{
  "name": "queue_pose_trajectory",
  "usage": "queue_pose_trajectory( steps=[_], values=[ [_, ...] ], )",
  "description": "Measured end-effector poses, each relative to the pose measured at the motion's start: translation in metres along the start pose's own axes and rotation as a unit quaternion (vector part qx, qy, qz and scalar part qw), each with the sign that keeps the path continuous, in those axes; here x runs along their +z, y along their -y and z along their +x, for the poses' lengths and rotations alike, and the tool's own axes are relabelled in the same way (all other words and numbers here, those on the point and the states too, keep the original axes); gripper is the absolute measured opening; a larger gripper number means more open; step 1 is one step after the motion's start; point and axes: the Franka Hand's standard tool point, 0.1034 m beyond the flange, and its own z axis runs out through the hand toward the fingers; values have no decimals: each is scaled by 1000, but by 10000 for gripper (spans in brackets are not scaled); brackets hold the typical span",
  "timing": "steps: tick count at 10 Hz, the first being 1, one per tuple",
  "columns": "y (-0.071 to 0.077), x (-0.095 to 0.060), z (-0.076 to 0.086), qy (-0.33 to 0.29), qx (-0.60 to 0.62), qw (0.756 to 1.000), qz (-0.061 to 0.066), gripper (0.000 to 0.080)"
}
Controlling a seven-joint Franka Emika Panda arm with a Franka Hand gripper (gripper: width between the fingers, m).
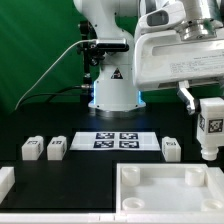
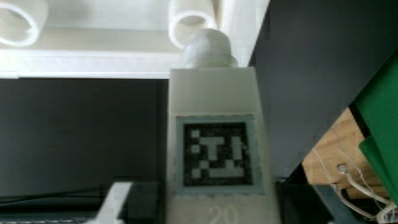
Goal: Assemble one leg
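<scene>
My gripper (image 1: 206, 110) is shut on one leg (image 1: 210, 128), a white block with a black-and-white tag on its face. It holds the leg upright in the air at the exterior view's right, above the far right part of the large white tray-like piece (image 1: 128, 182). In the wrist view the held leg (image 2: 217, 120) fills the middle between my gripper's (image 2: 217, 208) sides, and its rounded tip points toward the tray piece (image 2: 98, 35). Three more legs lie on the table: two at the left (image 1: 30, 149) (image 1: 57, 147) and one at the right (image 1: 171, 149).
The marker board (image 1: 118, 140) lies in front of the robot base (image 1: 112, 90). Another white part (image 1: 5, 181) shows at the left edge. The tray piece has raised round posts (image 2: 192, 18). A green wall stands behind.
</scene>
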Motion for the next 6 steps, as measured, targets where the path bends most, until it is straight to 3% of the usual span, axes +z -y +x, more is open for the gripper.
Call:
queue_pose_trajectory(
  steps=[3,6],
  values=[
    [-9,15,13,-7,-5,1000,-5,294],
    [-6,32,8,-8,-4,1000,-5,294]
  ],
)
